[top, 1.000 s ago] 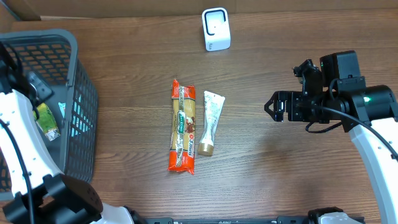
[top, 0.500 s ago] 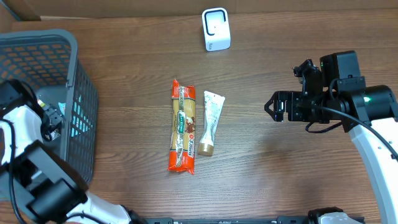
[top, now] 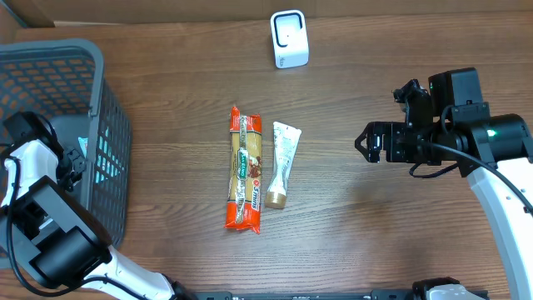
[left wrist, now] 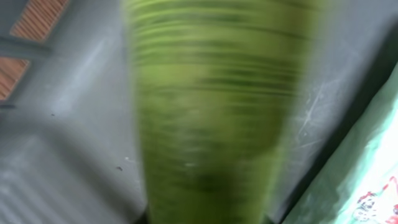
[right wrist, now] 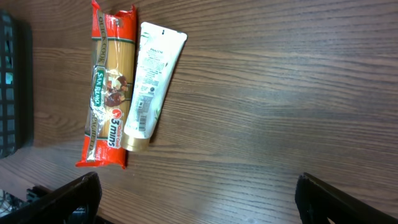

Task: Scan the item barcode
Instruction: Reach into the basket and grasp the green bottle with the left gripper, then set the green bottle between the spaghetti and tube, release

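My left gripper (top: pixel 71 161) is down inside the grey basket (top: pixel 58 62), partly hidden by its own arm. A blurred green item (left wrist: pixel 208 106) fills the left wrist view and runs down between the jaws, which are shut on it. The white scanner (top: pixel 289 39) stands at the back of the table. A red-orange pasta packet (top: pixel 245 169) and a white tube (top: pixel 281 163) lie side by side mid-table, also seen as the packet (right wrist: pixel 111 87) and tube (right wrist: pixel 149 78) in the right wrist view. My right gripper (top: pixel 366 143) hovers to their right, open and holding nothing.
The basket takes up the table's left side, with a pale green-white packet (left wrist: pixel 367 180) on its grey floor (left wrist: pixel 68 124) beside the green item. Bare wood (right wrist: pixel 267 106) lies under the right gripper. A cardboard wall (top: pixel 166 10) borders the back edge.
My left arm has shifted inside the basket and its gripper has closed on the green item. The right arm and the table items have not moved.
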You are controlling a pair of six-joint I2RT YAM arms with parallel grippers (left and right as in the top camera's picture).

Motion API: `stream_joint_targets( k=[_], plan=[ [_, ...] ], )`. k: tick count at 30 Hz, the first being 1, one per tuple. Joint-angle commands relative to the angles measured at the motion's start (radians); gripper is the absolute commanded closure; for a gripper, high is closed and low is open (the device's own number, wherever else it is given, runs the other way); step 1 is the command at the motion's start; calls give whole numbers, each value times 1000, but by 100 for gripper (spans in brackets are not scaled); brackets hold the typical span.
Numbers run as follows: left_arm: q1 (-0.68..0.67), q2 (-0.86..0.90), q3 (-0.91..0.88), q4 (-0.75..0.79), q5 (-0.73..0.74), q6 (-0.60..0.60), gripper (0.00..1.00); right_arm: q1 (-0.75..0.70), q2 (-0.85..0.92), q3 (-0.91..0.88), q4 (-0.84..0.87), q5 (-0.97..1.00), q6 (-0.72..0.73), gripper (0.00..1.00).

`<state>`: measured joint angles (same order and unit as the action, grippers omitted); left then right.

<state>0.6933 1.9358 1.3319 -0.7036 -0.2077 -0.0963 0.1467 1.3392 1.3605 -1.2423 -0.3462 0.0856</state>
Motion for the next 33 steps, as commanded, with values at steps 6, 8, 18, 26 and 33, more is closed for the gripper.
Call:
stream_joint_targets(
  k=[6,8,18,26,33],
  plan=[
    [-9,-39,95,-151,-2,-71,96,6,-3,18,6,13,-8,0],
    [-10,-75,142,-191,13,-85,96,6,-3,18,5,13,-8,0],
    [-78,-402,401,-313,329,-110,96,6,-3,18,5,12,-8,0],
    [-320,-684,424,-423,419,-109,96,6,-3,18,-1,12,-8,0],
    [-683,-714,266,-523,427,-145,96,6,-3,18,-1,13,-8,0]
  ],
)
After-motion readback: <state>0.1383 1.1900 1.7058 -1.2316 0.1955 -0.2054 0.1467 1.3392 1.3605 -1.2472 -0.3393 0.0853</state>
